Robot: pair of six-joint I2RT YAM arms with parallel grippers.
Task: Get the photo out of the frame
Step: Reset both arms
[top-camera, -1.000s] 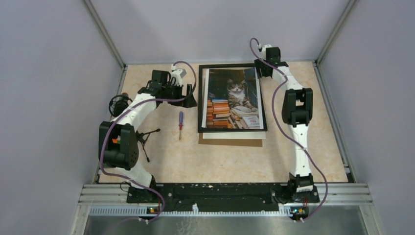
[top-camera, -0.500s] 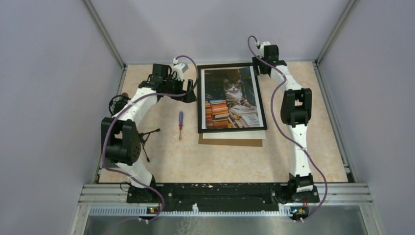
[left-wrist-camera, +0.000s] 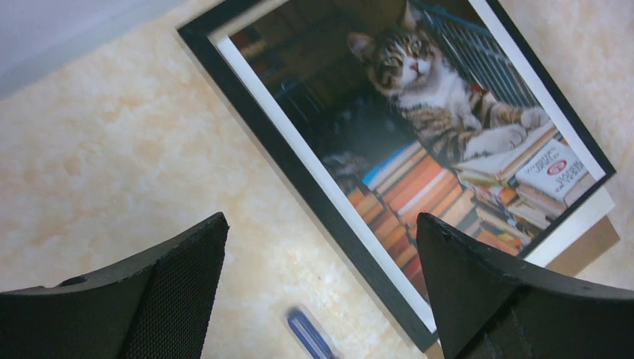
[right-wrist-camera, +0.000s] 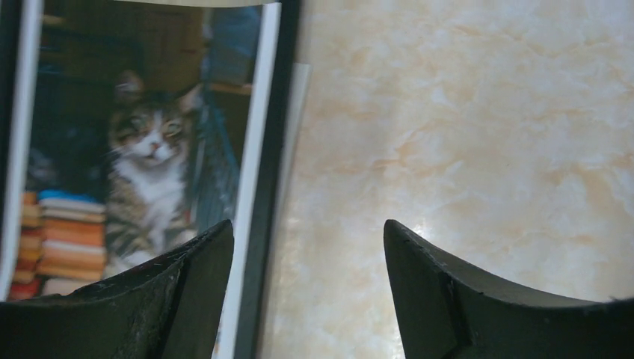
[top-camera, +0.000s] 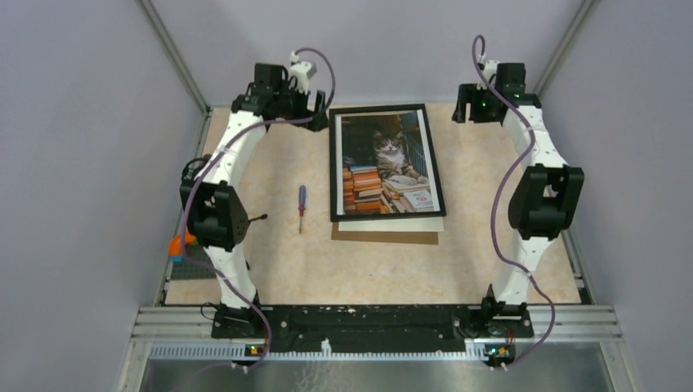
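The black frame (top-camera: 334, 171) lies flat at the back middle of the table, with the cat-and-books photo (top-camera: 384, 167) showing inside it. A white sheet edge (top-camera: 392, 224) and a brown backing board (top-camera: 384, 238) stick out under its near edge. My left gripper (top-camera: 319, 114) is open and empty, raised off the frame's back left corner. My right gripper (top-camera: 463, 110) is open and empty, raised to the right of the back right corner. The left wrist view shows the frame (left-wrist-camera: 299, 168) and photo (left-wrist-camera: 434, 112) beyond the left gripper (left-wrist-camera: 321, 224). The right wrist view shows the frame's right edge (right-wrist-camera: 273, 149) and photo (right-wrist-camera: 142, 149) beyond the right gripper (right-wrist-camera: 308, 228).
A screwdriver (top-camera: 301, 208) with a blue and red handle lies left of the frame; it is blurred in the left wrist view (left-wrist-camera: 310, 336). A small black stand (top-camera: 245, 224) and an orange object (top-camera: 178, 245) sit at the left edge. Grey walls enclose the table.
Both grippers have risen, the left moving back towards the frame's back left corner and the right arm swinging out to the right. The frame has shifted slightly left and now lies still.
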